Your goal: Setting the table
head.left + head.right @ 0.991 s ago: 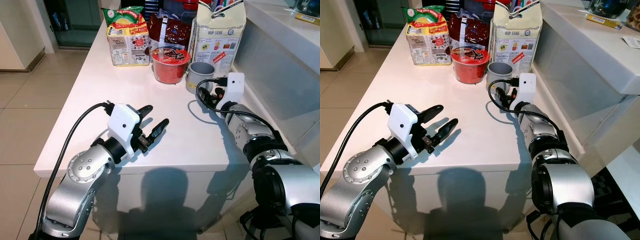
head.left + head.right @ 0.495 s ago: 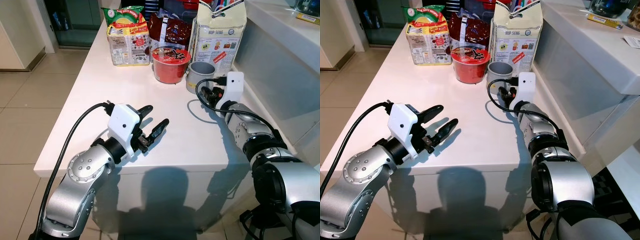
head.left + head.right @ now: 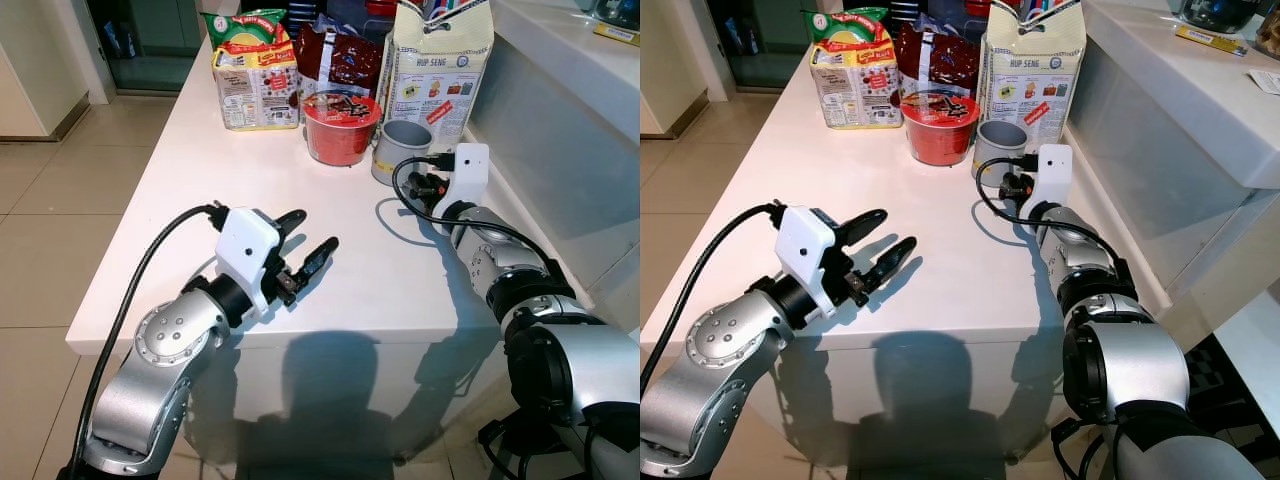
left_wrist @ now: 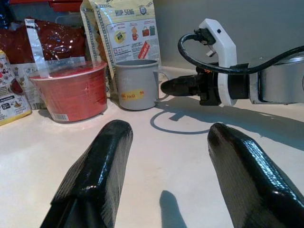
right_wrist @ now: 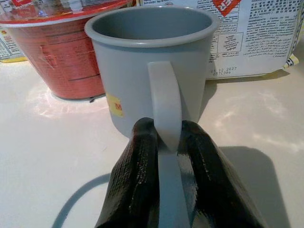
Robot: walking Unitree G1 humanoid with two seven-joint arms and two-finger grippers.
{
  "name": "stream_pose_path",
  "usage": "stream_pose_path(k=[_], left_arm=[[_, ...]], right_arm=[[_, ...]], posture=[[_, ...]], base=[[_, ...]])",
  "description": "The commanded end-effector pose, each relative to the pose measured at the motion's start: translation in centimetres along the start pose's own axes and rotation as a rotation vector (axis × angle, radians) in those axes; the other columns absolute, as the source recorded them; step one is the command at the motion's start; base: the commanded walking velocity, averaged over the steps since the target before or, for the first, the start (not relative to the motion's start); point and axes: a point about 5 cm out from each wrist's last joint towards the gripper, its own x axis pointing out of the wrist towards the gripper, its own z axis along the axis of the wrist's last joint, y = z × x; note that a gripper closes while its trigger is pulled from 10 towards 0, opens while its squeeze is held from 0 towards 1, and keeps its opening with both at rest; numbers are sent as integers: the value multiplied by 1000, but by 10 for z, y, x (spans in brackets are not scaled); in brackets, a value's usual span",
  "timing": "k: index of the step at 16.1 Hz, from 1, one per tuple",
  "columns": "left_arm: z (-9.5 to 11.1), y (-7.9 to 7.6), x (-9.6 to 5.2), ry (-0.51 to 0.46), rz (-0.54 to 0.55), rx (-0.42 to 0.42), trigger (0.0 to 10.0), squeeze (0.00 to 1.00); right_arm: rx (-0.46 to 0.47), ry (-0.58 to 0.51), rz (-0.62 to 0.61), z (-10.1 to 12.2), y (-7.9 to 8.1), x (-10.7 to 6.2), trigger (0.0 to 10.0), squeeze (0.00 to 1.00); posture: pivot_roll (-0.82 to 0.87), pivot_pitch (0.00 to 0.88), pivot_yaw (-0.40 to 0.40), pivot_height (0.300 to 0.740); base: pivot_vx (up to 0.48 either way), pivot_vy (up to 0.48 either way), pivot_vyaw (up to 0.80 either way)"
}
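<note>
A grey mug [image 3: 400, 150] stands upright on the white counter [image 3: 220, 180], beside a red noodle cup [image 3: 340, 125]. My right gripper [image 5: 165, 129] is shut on the mug's handle [image 5: 164, 99], one black finger pressed on each side of it. The mug rests on the counter. My left gripper [image 3: 312, 232] hovers open just above the counter near its front edge, with nothing between its fingers [image 4: 102, 161]. It points toward the mug [image 4: 137, 83] from a forearm's length away.
Behind the mug stand a flour bag [image 3: 440, 60], a dark red packet [image 3: 340, 55] and a snack multipack [image 3: 257, 75]. A raised white ledge [image 3: 560, 90] runs along the counter's right side. Tiled floor [image 3: 60, 200] lies to the left.
</note>
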Motion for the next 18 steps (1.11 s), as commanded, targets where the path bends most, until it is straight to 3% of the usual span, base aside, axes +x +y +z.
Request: stream_pose_path(k=[1,6,8,10,12,14,18], left_arm=[[2,-1,3,-2,-21,15,10000,0],[3,0,2,-8,-10,21,10000,0],[3,1,2,-10,-10,23,10000,0],[1,5,5,1,34,47,10000,0],[-6,15,6,50,151,93,10000,0],[-5,26,4,35,255,82,10000,0],[-4,26,5,28,261,99,10000,0]], right_arm=[[-8,-29,4,10,-1,1,0,0],[-14,-105,43,10,4,0,0,0],[-16,-180,56,13,6,-4,0,0],[32,-331,121,27,12,-14,0,0],[137,-417,205,38,18,-26,0,0],[337,-538,338,60,22,-55,0,0],[556,-561,496,64,26,-89,0,0]], posture=[[57,0,-71,740],[61,0,-76,740],[56,0,-71,740],[39,0,-58,740],[31,0,-56,740],[23,0,-56,740],[25,0,-58,740]], base=[[0,0,0],[0,0,0],[0,0,0],[0,0,0],[0,0,0],[0,0,0],[0,0,0]])
